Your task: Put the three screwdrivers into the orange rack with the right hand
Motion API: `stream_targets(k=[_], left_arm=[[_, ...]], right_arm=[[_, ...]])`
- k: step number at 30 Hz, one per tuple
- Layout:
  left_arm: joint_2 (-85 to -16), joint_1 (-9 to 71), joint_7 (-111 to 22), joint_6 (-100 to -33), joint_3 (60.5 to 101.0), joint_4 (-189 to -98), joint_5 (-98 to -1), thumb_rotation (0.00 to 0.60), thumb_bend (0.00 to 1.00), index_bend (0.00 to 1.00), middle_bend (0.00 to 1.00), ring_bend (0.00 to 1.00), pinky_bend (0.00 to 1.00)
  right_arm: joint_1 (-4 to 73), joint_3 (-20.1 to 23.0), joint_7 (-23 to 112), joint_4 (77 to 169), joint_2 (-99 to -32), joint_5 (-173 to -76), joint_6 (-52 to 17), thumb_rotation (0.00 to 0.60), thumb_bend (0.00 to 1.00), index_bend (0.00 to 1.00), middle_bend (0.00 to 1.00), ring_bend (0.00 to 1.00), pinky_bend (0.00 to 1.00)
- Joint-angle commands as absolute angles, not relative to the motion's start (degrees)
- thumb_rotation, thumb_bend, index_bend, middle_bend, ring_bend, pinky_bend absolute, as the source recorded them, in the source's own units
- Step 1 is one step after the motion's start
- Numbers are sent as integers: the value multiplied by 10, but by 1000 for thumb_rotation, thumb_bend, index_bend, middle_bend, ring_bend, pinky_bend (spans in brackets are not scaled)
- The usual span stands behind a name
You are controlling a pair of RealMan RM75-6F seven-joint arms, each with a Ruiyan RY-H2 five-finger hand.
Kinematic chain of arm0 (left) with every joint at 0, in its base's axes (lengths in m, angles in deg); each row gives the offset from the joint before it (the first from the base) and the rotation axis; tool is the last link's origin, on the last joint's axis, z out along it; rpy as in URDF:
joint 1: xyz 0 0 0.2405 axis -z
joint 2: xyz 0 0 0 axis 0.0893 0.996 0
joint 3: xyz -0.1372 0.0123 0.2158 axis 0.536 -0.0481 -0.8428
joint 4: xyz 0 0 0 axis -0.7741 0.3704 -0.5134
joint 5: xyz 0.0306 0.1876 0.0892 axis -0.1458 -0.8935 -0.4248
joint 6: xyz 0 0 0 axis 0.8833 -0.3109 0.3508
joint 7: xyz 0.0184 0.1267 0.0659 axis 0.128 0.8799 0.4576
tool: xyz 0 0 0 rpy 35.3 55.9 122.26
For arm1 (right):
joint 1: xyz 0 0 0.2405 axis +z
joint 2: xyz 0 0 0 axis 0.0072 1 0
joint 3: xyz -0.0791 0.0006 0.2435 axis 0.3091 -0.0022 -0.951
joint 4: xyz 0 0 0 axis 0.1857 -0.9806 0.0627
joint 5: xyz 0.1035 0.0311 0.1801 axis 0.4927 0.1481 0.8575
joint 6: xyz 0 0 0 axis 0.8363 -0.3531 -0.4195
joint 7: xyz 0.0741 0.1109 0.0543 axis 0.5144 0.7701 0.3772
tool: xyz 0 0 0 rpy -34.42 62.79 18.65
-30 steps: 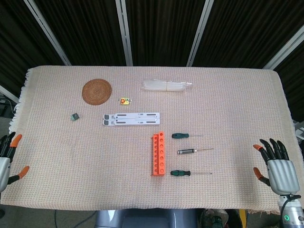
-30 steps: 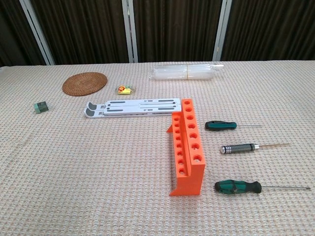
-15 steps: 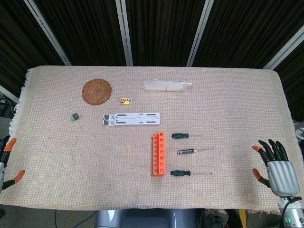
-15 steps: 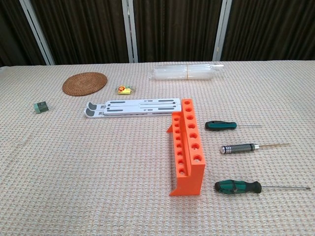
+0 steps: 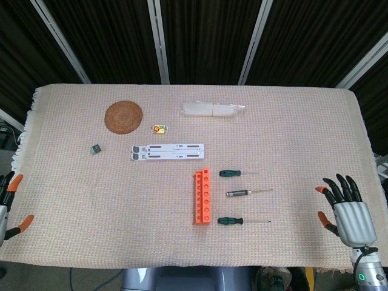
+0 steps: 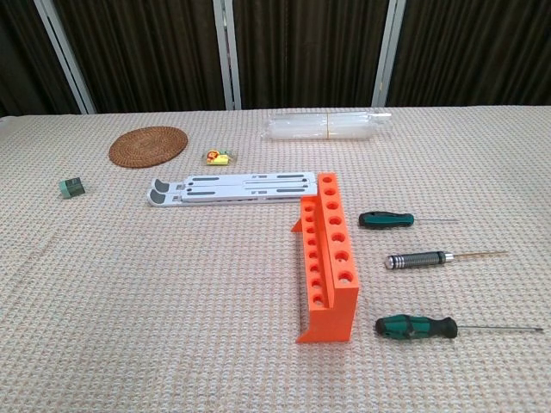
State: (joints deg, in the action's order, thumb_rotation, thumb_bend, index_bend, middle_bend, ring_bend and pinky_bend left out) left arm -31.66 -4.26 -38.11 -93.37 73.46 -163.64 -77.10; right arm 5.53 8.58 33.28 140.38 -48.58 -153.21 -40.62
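Orange rack [image 5: 202,197] stands mid-table on the woven cloth [image 5: 291,133], holes up, nothing in it. 3 screwdrivers lie just right of it, tips pointing right: green-handled one [image 5: 230,173] at far end, metal-handled one [image 5: 239,193] in the middle, green/black one [image 5: 231,220] near the rack's front end. None touching the rack. My right hand [image 5: 344,212] hovers at the table's right edge, well apart from the drivers, fingers spread, holding nothing. Left hand [image 5: 7,206] barely in frame at left edge; fingers look apart, empty. Chest cam shows neither hand.
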Motion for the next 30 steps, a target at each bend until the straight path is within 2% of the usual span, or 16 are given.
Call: stream_targets(k=[1,4,11,17,21,30], left_arm=[[-318,-40,-381,-930,734,-1634,-773,600,201,22,0,0,0],[-316,-37,-381,-926,736,-1633,-773,600,203,25,0,0,0],[-307,-31,-378,-925,742,-1638,-777,600,201,25,0,0,0],[-300,-28,-374,-924,746,-1645,-775,600,202,34,0,0,0],[-297,-26,-371,-923,749,-1647,-772,600,201,34,0,0,0],[-296,-21,-369,-916,753,-1647,-766,600,203,34,0,0,0]], right_arm=[[82,73,291,1429,-486,-1528,-374,600,246,319,167,22,48],[106,68,276,1450,-482,-1523,-336,600,246,356,167,21,48],[184,67,245,1509,-481,-1487,-193,600,247,391,155,11,48],[215,72,232,1522,-499,-1452,-132,600,208,399,148,0,26],[224,77,183,1521,-525,-1410,-114,600,193,408,139,0,0],[229,95,27,1520,-578,-1349,-139,600,194,416,132,0,0]])
